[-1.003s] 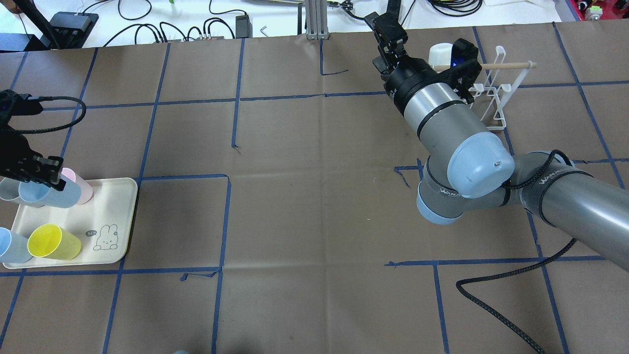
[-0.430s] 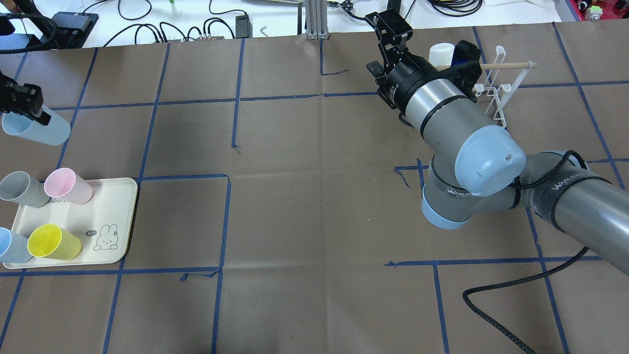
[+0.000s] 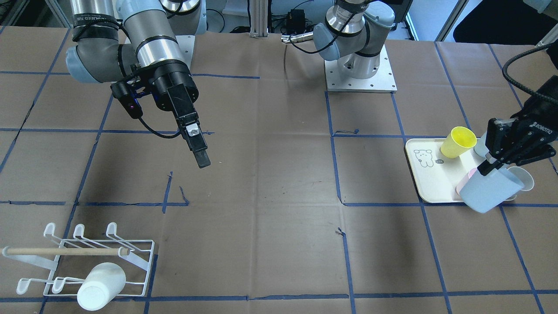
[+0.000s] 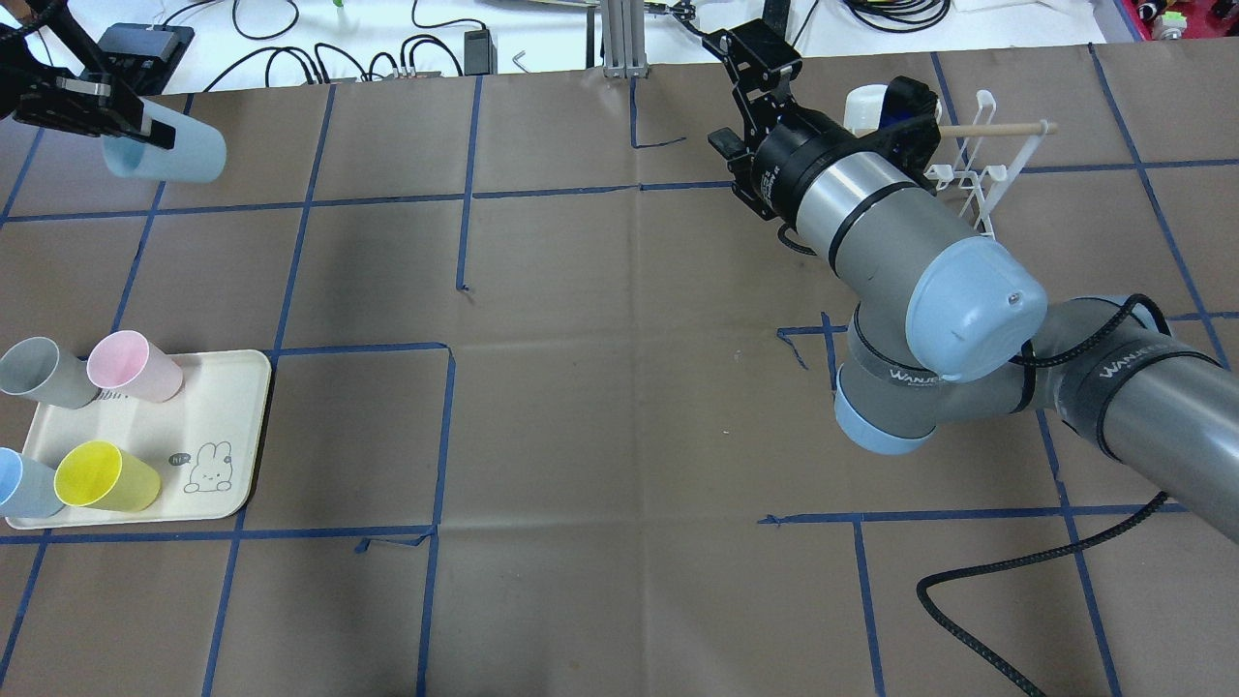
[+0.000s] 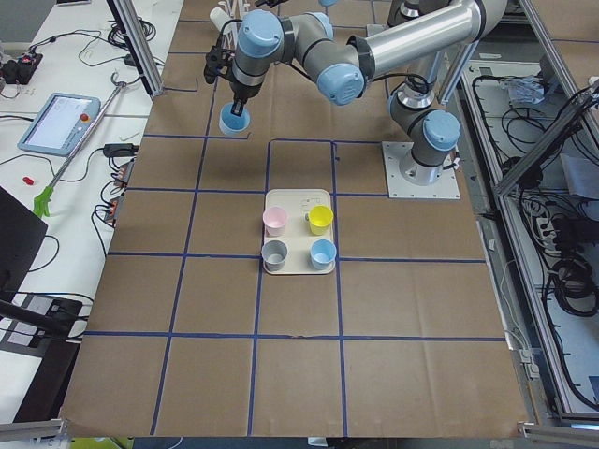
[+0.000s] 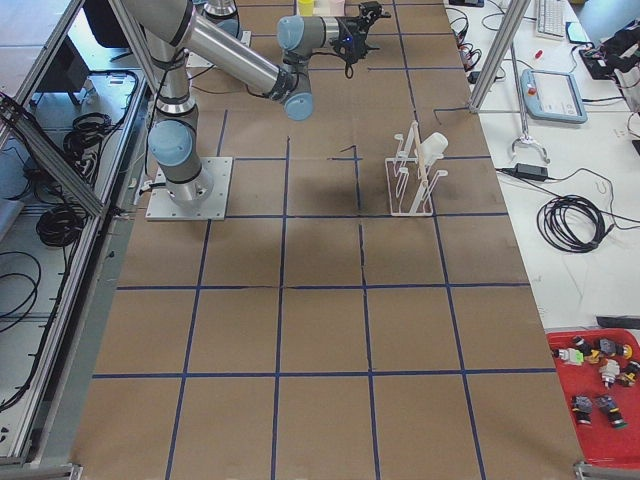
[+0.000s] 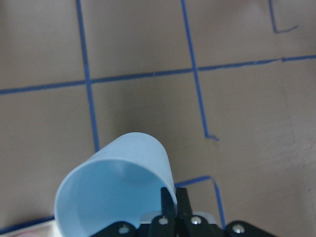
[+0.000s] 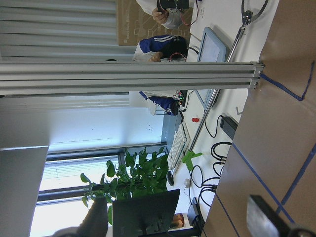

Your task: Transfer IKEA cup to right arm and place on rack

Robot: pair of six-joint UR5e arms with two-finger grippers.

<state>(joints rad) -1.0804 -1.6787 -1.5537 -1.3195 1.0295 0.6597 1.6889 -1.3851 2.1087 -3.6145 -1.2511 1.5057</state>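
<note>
A light-blue IKEA cup (image 4: 169, 153) hangs tilted in the air at the far left, off the tray, with its mouth toward the wrist camera. My left gripper (image 4: 135, 131) is shut on its rim; the cup (image 7: 113, 187) fills the lower left wrist view and also shows as the cup (image 3: 490, 189) in the front view. My right gripper (image 3: 201, 161) with long slim fingers hovers open and empty left of the white wire rack (image 4: 978, 174), its arm partly covering the rack. A white cup (image 3: 100, 285) sits on the rack (image 3: 87, 248).
The cream tray (image 4: 223, 407) at the near left holds a pink cup (image 4: 131, 366), a grey cup (image 4: 39, 368), a yellow cup (image 4: 102, 476) and another light-blue cup (image 4: 19, 484). A black cable (image 4: 978, 600) lies at the near right. Cables and gear line the far edge.
My left gripper has lifted the light-blue cup off the tray and carried it toward the table's far side. The right arm has swung a little away from the rack.
</note>
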